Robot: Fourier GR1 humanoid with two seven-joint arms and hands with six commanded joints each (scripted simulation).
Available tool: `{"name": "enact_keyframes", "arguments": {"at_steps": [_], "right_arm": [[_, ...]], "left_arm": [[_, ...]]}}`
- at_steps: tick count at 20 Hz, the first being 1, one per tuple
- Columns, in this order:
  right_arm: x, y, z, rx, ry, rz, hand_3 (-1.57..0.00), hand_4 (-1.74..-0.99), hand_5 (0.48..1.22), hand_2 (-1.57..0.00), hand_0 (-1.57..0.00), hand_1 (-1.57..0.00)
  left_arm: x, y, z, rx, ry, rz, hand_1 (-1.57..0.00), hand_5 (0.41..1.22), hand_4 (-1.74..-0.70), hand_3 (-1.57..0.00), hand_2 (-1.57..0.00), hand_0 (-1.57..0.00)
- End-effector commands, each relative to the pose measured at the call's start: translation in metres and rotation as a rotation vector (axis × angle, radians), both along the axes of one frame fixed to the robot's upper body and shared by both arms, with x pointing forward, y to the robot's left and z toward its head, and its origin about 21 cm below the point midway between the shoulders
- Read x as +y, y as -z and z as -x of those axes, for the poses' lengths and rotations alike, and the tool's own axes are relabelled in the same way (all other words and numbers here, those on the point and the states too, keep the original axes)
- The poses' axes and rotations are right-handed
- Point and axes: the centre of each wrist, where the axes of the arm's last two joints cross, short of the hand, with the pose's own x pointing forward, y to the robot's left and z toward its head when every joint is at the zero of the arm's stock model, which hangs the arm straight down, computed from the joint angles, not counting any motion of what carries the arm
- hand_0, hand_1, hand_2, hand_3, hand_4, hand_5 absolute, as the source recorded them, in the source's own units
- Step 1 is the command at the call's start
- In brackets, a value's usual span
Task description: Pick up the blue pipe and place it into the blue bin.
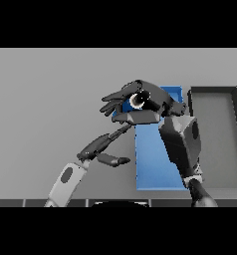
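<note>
1. Your right hand is raised over the far left edge of the blue bin, with the forearm running up from the lower right across the bin's right side.
2. Its fingers reach out to the left and the thumb sits beneath them; together they curl round the pipe. You can see only one end of the pipe, a pale ring with a dark hole and a bit of blue beside it, between fingers and thumb.
3. The pipe is held off the table, above the bin's far left corner. You cannot tell whether it has crossed fully inside the rim.
4. Your left hand is near the bin's left edge, lower in the view, fingers straight and pointing up and right towards the right hand, thumb spread out to the side. It holds nothing.
5. A grey bin stands just right of the blue bin, its dark rim beside the right forearm.
</note>
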Motion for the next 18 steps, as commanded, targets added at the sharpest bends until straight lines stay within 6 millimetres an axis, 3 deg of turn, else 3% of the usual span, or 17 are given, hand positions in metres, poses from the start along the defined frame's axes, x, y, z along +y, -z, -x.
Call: {"name": "enact_keyframes", "arguments": {"at_steps": [1,4,8,13,18], "right_arm": [[-0.005,-0.013,-0.006,-0.012,0.057,-0.037,-1.57,-1.741,1.221,-1.57,-1.57,-1.57],[-0.027,-0.037,-0.023,-0.026,0.227,-0.046,-1.57,-1.741,1.221,-1.57,-1.57,-1.57],[-0.063,-0.031,-0.057,0.046,0.404,-0.007,-1.57,-1.741,1.221,-1.57,-1.57,-1.57],[-0.106,0.021,-0.077,0.197,0.562,0.057,-1.57,-1.741,1.221,-1.57,-1.57,-1.57],[-0.132,0.076,-0.064,0.325,0.634,0.146,-1.57,-1.741,1.221,-1.57,-1.57,-1.57]], "left_arm": [[-0.002,0.0,0.0,0.007,-0.005,-0.013,0.0,0.433,-0.9,0.0,0.0,0.0],[0.002,-0.001,-0.001,0.003,-0.01,-0.031,0.0,0.428,-0.89,0.0,0.0,0.0],[0.004,0.0,0.0,-0.007,0.002,-0.023,0.0,0.412,-0.89,0.0,0.0,0.0],[0.004,-0.001,-0.001,-0.018,-0.006,-0.049,0.0,0.418,-0.87,0.0,0.0,0.0],[0.005,0.001,0.002,-0.005,-0.004,-0.03,0.0,0.422,-0.87,0.0,0.0,0.0]]}}
